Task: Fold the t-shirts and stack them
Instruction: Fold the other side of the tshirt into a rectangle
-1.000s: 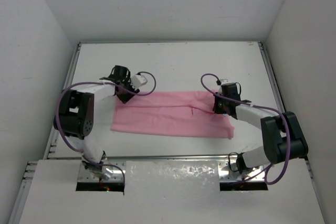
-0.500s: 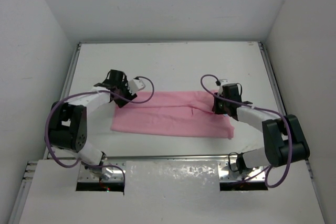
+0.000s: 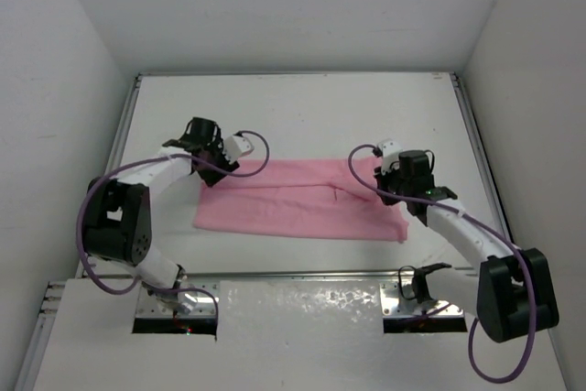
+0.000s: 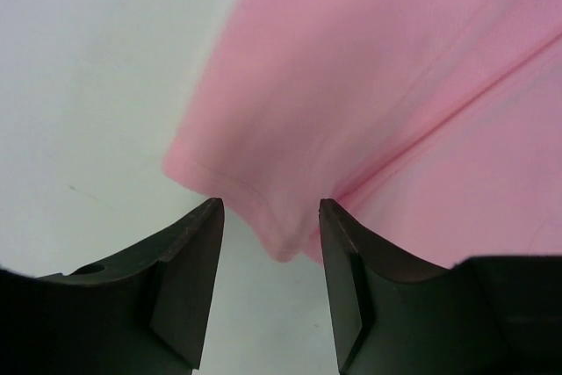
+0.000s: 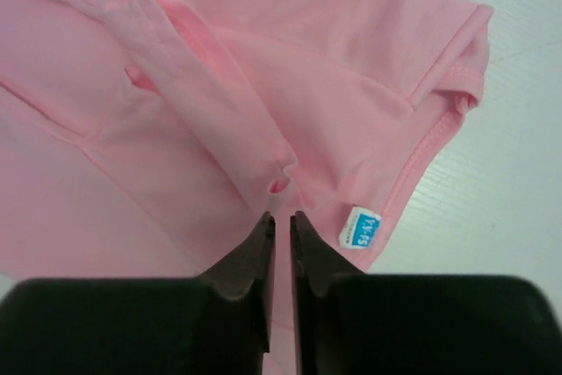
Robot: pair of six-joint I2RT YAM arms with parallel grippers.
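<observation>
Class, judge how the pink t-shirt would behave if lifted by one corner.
Likely floppy: the t-shirt lies flat with soft folds and creases. Probably light: the cloth looks thin. It should drape, not hold shape.

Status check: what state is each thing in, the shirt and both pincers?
pink t-shirt: lying on the table, folded into a long band.
left pincer: open, a shirt corner below its jaws, not gripped.
right pincer: jaws almost together, tips at a raised fold of the shirt; grip unclear.
</observation>
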